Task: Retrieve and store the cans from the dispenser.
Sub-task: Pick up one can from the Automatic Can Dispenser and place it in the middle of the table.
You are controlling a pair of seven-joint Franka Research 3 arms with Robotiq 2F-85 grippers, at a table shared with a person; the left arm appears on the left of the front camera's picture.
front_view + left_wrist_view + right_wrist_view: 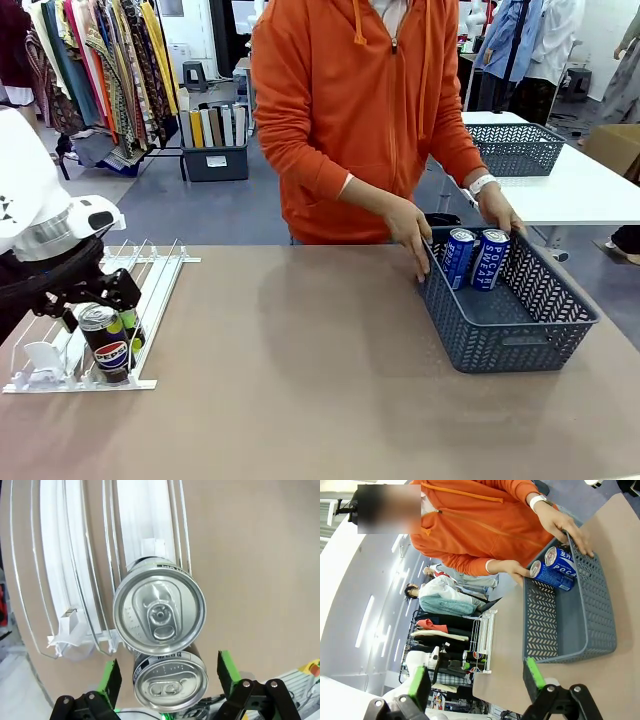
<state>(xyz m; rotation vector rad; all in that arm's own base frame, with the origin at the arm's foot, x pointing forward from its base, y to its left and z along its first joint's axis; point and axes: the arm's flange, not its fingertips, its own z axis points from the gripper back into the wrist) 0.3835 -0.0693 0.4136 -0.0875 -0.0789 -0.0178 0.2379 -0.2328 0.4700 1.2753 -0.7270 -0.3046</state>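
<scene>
- Left gripper (100, 298) (169, 675) hangs over the low end of the low white wire-rail dispenser (160, 272). Its jaws are spread, with one green pad (111, 677) on each side of a slim black Pepsi can with a silver top (108, 348) (170, 682). There is a gap on both sides and no contact shows.
- Step in hand, by my reading: grasp this front can. Centre the pads, drop them below the rim onto the can wall, close evenly, then lift straight up clear of the rails.
- Risk: a second black can with lime-green accents (132, 328) (159, 612) sits just behind and will likely slide down once the front one goes.
- Front can is upright, pull-tab unopened, logo facing the robot.
- Right gripper (476, 680) has its jaws wide apart, with nothing between them.
- Dark grey lattice plastic basket (520, 345) sits well apart across the brown table (300, 380). Two blue cans with white lettering (489, 260) stand at its far end. A person's hand (412, 235) rests on its rim.
</scene>
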